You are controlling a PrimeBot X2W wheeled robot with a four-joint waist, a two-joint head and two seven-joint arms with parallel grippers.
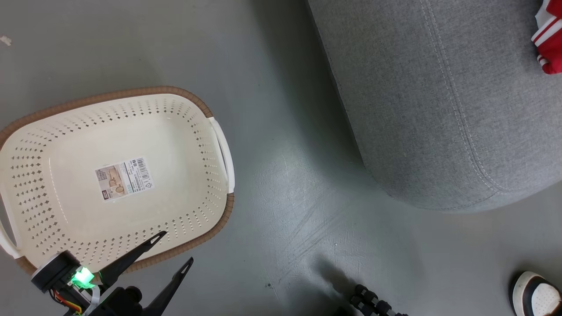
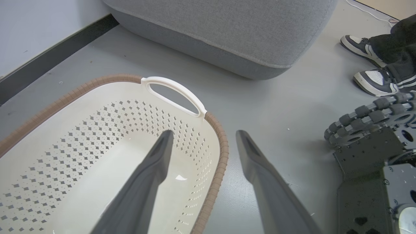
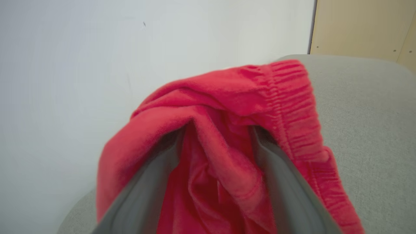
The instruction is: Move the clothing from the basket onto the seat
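Softly bunched red clothing (image 3: 227, 97), perforated oval basket (image 1: 175, 145)

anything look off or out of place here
The red clothing is bunched over and between the right end effector's spread fingers above the seat, so it may cling instead of dropping. The basket sits empty.
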